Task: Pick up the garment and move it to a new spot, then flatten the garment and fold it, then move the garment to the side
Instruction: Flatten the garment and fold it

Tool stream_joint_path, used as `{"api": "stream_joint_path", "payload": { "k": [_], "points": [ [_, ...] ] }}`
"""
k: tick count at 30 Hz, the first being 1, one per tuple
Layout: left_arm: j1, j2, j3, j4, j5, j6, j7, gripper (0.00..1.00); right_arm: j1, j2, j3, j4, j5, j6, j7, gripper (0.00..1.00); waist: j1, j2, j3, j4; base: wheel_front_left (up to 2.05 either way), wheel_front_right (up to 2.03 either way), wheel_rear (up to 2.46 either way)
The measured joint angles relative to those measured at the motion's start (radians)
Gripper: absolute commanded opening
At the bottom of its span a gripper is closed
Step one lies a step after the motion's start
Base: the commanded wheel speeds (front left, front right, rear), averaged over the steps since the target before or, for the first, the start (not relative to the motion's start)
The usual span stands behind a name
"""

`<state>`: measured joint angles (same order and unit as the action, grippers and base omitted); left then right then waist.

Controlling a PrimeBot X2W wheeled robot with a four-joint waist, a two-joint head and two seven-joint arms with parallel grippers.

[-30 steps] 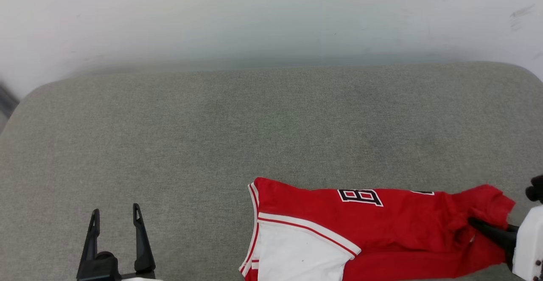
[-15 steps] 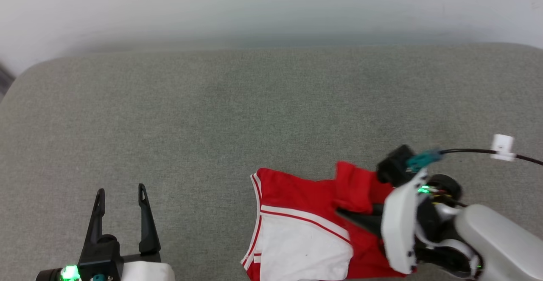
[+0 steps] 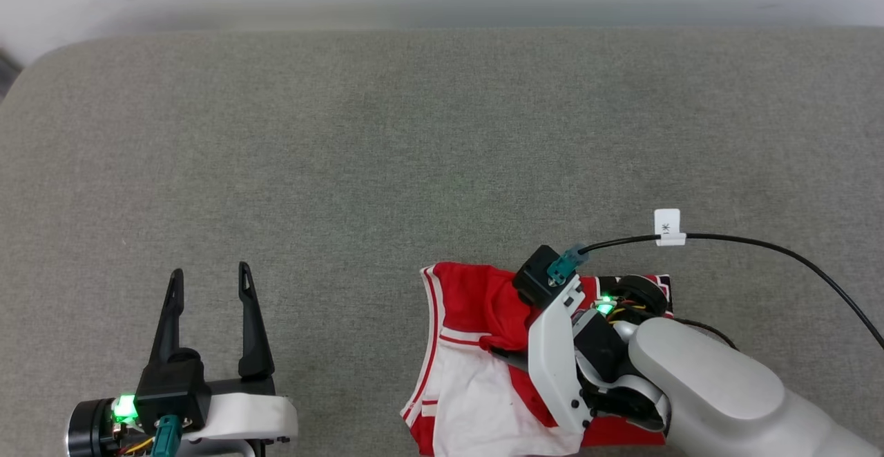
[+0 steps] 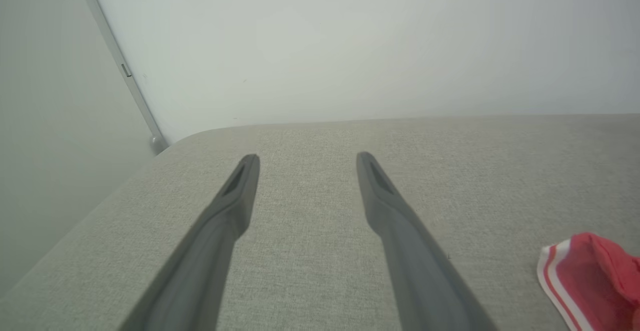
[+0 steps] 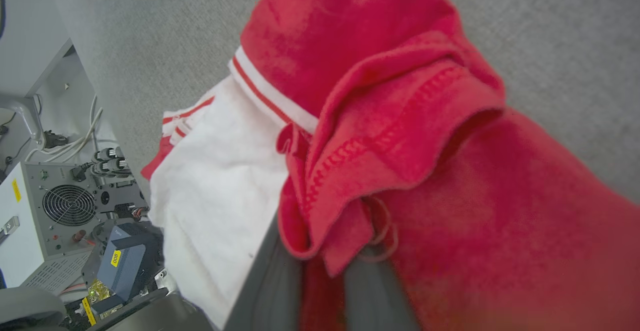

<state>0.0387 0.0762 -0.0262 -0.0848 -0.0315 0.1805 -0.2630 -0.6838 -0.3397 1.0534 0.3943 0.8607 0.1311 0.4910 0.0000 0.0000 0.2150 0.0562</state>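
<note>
Two grippers: right gripper (image 3: 507, 355) is pinching a red fold of the garment (image 3: 469, 388), which is lying partly folded at the near side of the cushion (image 3: 345, 167), just right of the middle. Left gripper (image 3: 209, 272) is hovering spread, empty, well apart on its left; right arm is nearer.

The head camera looks down at a steep slant on the grey cushion (image 3: 414, 132) from well above. The left wrist camera sits low, facing along the cushion toward the white wall (image 4: 350, 36). The right wrist camera hangs very close over the red shirt (image 5: 425, 121), which all three views share
</note>
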Motion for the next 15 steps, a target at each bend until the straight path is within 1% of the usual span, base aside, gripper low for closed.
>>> {"api": "stream_joint_path", "payload": {
  "k": [3, 4, 5, 7, 10, 12, 15],
  "points": [
    [-0.003, -0.004, 0.002, 0.007, 0.0, -0.005, 0.0, 1.0, -0.018, 0.008, 0.04, 0.032, -0.014, 0.0, -0.043, 0.0, 0.0, 0.0, 0.006, 0.003, 0.0, 0.0, 0.0],
    [-0.003, -0.006, 0.005, 0.007, -0.001, -0.005, 0.0, 1.0, -0.024, 0.005, 0.051, 0.035, -0.026, 0.001, -0.063, 0.32, 0.0, 0.0, 0.005, 0.002, 0.0, 0.0, 0.0],
    [-0.002, -0.007, 0.01, 0.008, -0.001, -0.005, 0.0, 1.0, -0.026, 0.003, 0.057, 0.036, -0.027, 0.001, -0.084, 1.0, 0.0, 0.0, 0.002, -0.001, 0.0, 0.0, 0.0],
    [0.003, -0.007, 0.024, 0.008, -0.002, -0.006, 0.0, 1.0, -0.031, -0.012, 0.068, 0.023, -0.027, 0.001, -0.123, 1.0, 0.0, 0.0, -0.007, -0.009, 0.0, 0.0, 0.0],
    [0.028, -0.008, 0.04, 0.007, -0.005, -0.011, 0.0, 1.0, -0.045, -0.057, 0.053, -0.021, -0.034, 0.0, -0.195, 1.0, 0.0, 0.0, -0.026, -0.025, 0.0, 0.0, 0.0],
    [0.037, -0.009, 0.05, 0.004, -0.006, -0.014, 0.0, 1.0, -0.061, -0.085, 0.021, -0.047, -0.064, 0.0, -0.261, 1.0, 0.0, 0.0, -0.037, -0.04, 0.0, 0.0, 0.0],
    [0.045, -0.011, 0.062, 0.002, -0.008, -0.022, 0.0, 1.0, -0.065, -0.116, -0.065, -0.058, -0.126, 0.0, -0.366, 1.0, 0.0, 0.0, -0.058, -0.062, 0.0, 0.0, 0.0]
  ]
}}
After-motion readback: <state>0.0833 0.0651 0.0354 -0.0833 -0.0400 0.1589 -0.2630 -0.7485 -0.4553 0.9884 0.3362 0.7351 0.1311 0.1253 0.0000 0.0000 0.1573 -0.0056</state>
